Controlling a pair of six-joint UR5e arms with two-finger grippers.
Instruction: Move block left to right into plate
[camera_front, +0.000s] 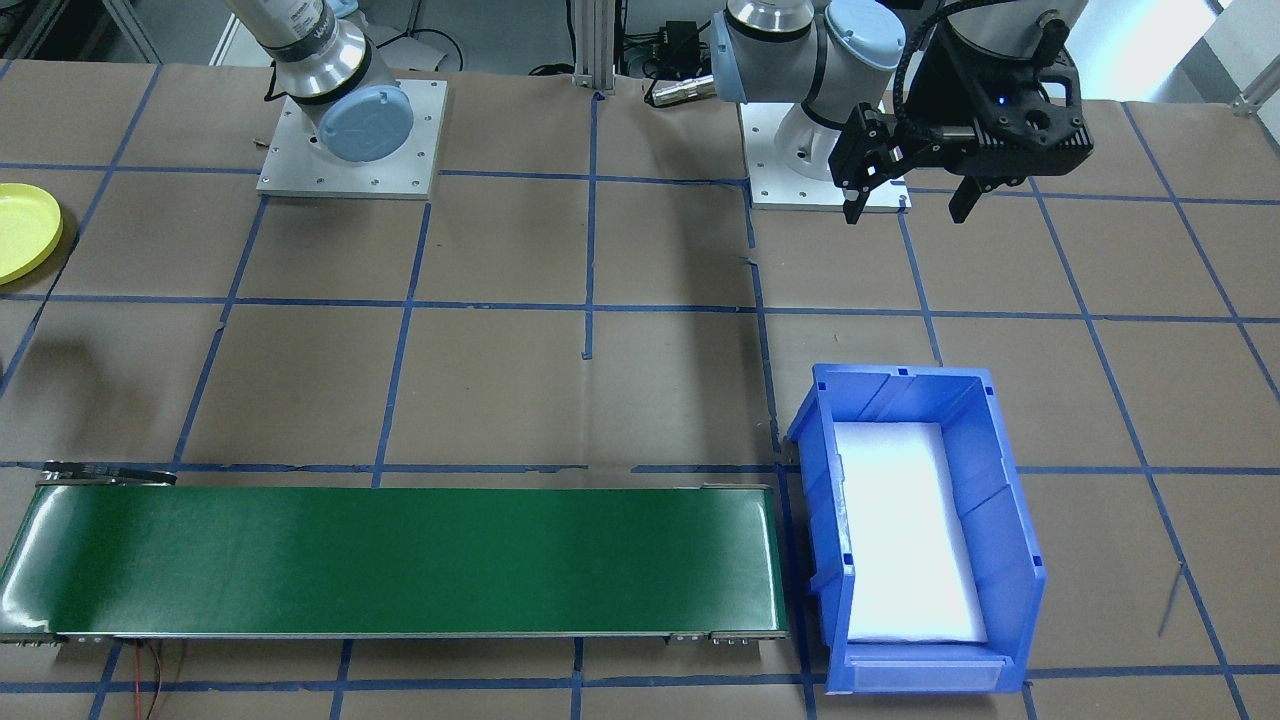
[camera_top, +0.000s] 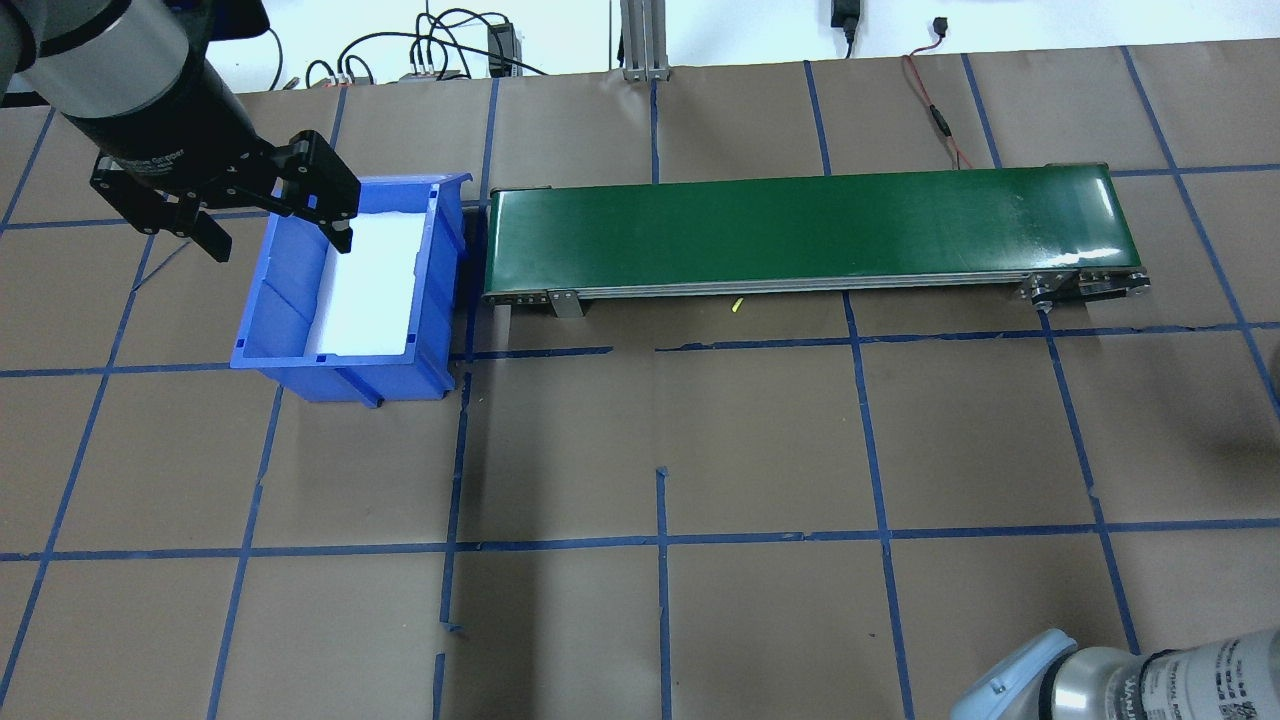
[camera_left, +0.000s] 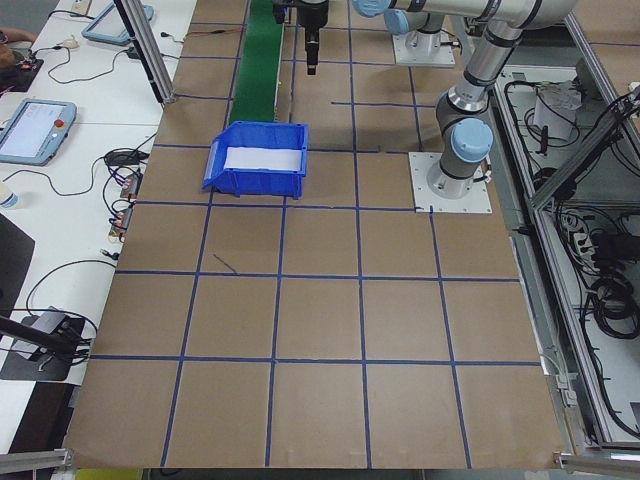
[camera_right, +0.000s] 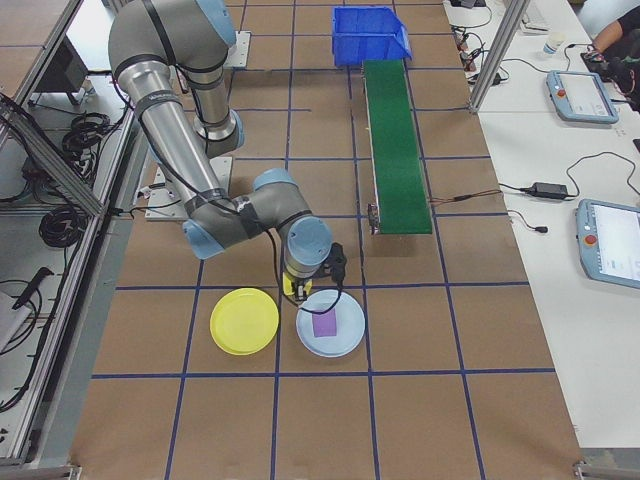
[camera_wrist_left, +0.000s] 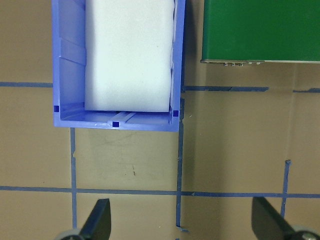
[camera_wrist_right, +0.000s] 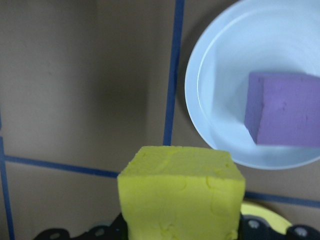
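The right jaws (camera_wrist_right: 182, 235) are closed on a yellow block (camera_wrist_right: 181, 192), which fills the bottom of the wrist view and hangs clear of the table (camera_right: 420, 400); up and to the right of the block there lies a pale blue plate (camera_wrist_right: 255, 80) with a purple block (camera_wrist_right: 282, 107) resting in it; a sliver of the yellow plate (camera_wrist_right: 262, 212) shows just behind the held block's lower right corner; in the right-side view the right jaws (camera_right: 300, 290) hover between the 2 plates, over the pale blue one's near rim, with the yellow plate (camera_right: 244, 320) just beside them toward the robot and empty.

The left jaws (camera_top: 270, 225) are spread wide and hold nothing; their 2 fingers (camera_wrist_left: 97, 220) show apart at the bottom corners of the wrist view; they hang above the table, and the overhead view sets them over the left part of the blue bin (camera_top: 290, 290); a white foam pad (camera_wrist_left: 127, 55) lies in the bin; the green conveyor (camera_top: 800, 230) starts just beyond the bin's far side from the jaws and runs away toward the right arm's end of the table.
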